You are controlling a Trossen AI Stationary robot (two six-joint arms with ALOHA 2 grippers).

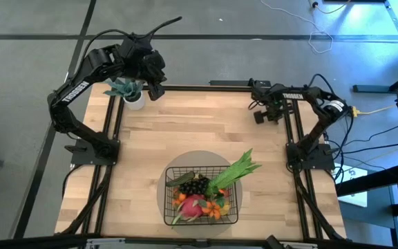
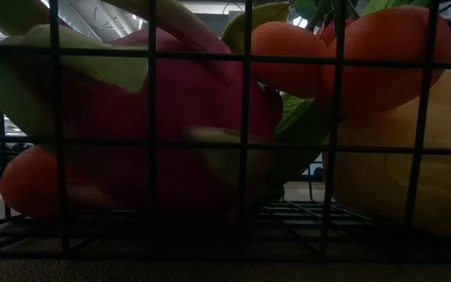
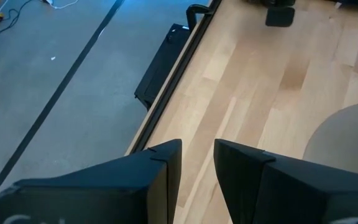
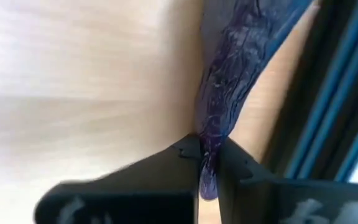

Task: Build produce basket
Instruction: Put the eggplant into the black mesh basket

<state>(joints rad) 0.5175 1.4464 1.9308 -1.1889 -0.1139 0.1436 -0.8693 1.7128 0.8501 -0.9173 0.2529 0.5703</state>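
Nearest to us, the basket (image 1: 200,195) sits at the front middle of the worktop (image 1: 185,131) on a round grey mat (image 1: 163,181), and it is already well stocked: pink dragon fruit (image 1: 193,205), dark grapes (image 1: 197,185), small oranges (image 1: 216,208), and long green leafy stalks (image 1: 235,172) that poke out over its far right rim. Through the mesh in the low view we also see a yellow mango (image 2: 398,168) against the wall.

Farther back on the right, the right gripper (image 1: 267,111) is down at the worktop's far edge, its fingers (image 4: 173,158) clenched on a purple eggplant-like piece (image 4: 229,81) — held by its narrow tip, presumably to carry it to the basket.

Farthest off, the left gripper (image 1: 156,76) waits above the far left corner near a potted plant (image 1: 131,92), its fingers (image 3: 241,165) released and holding nothing — well clear of the right arm's path, we judge.
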